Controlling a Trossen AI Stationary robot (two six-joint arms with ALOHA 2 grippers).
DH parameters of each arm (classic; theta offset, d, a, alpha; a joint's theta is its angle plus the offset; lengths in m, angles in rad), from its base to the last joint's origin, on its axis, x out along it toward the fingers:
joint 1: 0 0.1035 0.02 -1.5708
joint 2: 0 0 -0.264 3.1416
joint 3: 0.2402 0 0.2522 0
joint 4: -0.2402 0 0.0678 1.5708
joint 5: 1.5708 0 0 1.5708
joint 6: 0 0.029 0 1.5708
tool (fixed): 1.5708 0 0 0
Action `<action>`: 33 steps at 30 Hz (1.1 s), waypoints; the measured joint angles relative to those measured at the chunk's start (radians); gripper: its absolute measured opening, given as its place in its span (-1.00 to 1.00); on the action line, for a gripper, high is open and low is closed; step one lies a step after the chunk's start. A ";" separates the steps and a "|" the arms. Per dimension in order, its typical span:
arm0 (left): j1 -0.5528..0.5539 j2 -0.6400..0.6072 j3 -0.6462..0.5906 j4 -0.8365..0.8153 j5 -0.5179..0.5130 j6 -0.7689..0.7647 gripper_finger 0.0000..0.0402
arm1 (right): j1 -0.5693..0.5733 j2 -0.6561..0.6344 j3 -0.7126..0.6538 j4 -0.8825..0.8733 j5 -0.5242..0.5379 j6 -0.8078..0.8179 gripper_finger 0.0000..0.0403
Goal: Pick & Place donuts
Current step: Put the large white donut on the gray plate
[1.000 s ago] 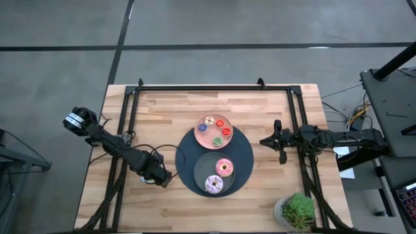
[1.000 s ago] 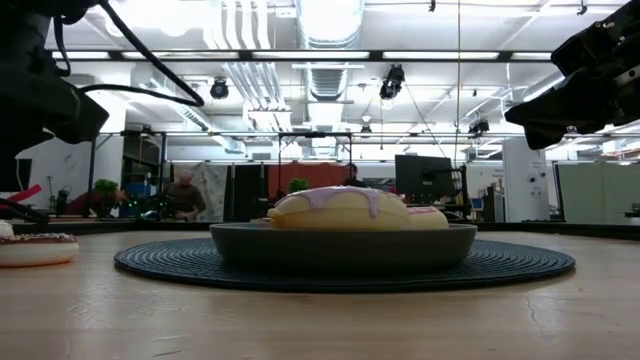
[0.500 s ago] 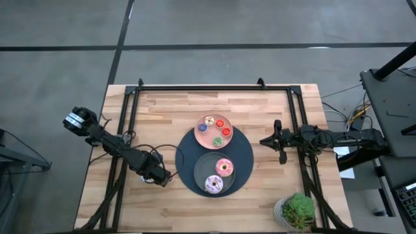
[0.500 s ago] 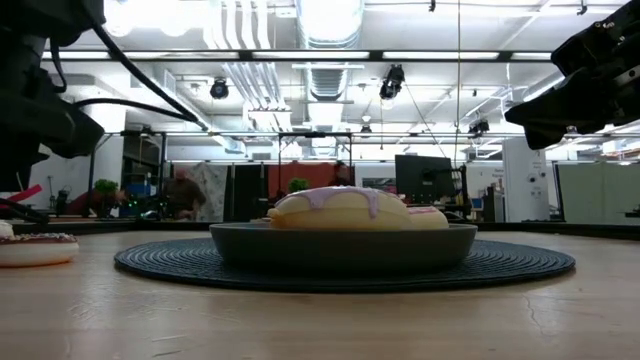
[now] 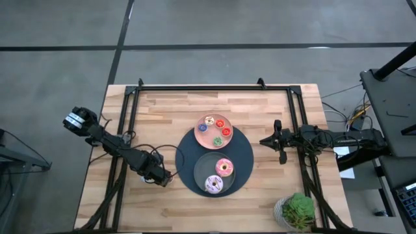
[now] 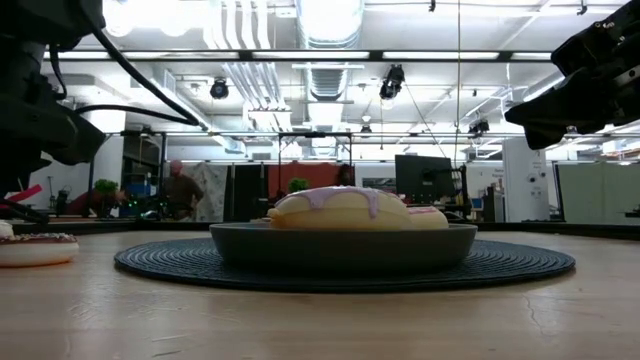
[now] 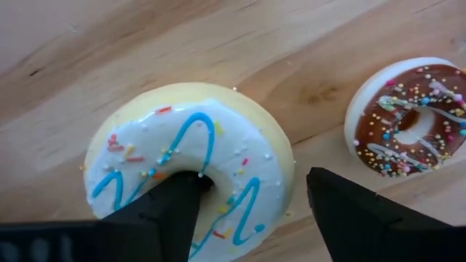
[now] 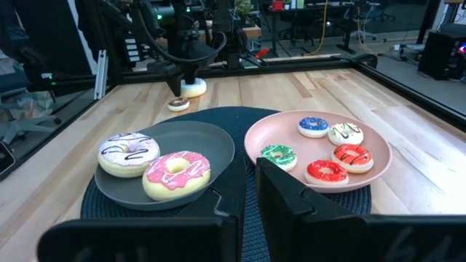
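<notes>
Comparing this moment with half a second ago, nothing on the surface (image 5: 162, 110) is changing; the left arm has moved down a little, the right arm is staying put and, beyond the table in the low view, only a person (image 6: 181, 190) is shifting slightly. The left hand (image 7: 247, 196) is hanging near the left edge, spread wide over the white sprinkled donut (image 7: 191, 176), one finger (image 7: 164, 207) sitting at the ring's hole and the other outside its rim; whether either is touching it is hard to tell. That donut is lying flat, hole facing up, with a chocolate sprinkled donut (image 7: 408, 116) just beside it, partly cut off by the frame. From above, both are hiding under the left hand (image 5: 162, 177). The right hand (image 5: 278, 140) is waiting over the right side, its fingers nearly closed and holding nothing. On the dark grey plate (image 8: 218, 149) the lilac donut (image 8: 128, 153) and pink donut (image 8: 176, 173) are lying flat, touching. The pink plate (image 8: 378, 171) is carrying tiny blue (image 8: 314, 125), white (image 8: 345, 133), green (image 8: 278, 155) and two red rings (image 8: 326, 172). A potted plant (image 5: 296, 210) is standing at the right front corner.
</notes>
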 joint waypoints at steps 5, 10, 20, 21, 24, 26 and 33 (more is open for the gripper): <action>0.000 0.000 0.000 0.000 -0.002 0.000 0.05 | 0.000 0.000 0.000 0.000 0.000 0.000 -0.86; 0.000 0.000 0.000 0.000 -0.002 0.003 -0.03 | 0.000 0.000 0.000 0.000 0.000 0.000 -0.86; 0.001 0.000 0.000 0.000 -0.001 0.007 -0.20 | 0.000 0.000 0.000 0.000 0.000 0.000 -0.86; 0.001 0.000 0.000 0.000 -0.001 0.007 -0.21 | 0.000 0.000 0.000 0.000 0.000 0.000 -0.86; 0.001 0.000 0.000 0.000 -0.001 0.007 -0.24 | 0.000 0.000 0.000 0.000 0.000 0.000 -0.86; 0.001 0.000 0.000 0.000 -0.001 0.007 -0.25 | 0.000 0.000 0.000 0.000 0.000 0.000 -0.86; 0.001 0.000 0.000 0.001 0.001 0.007 -0.25 | 0.000 0.000 0.000 0.000 0.000 0.000 -0.86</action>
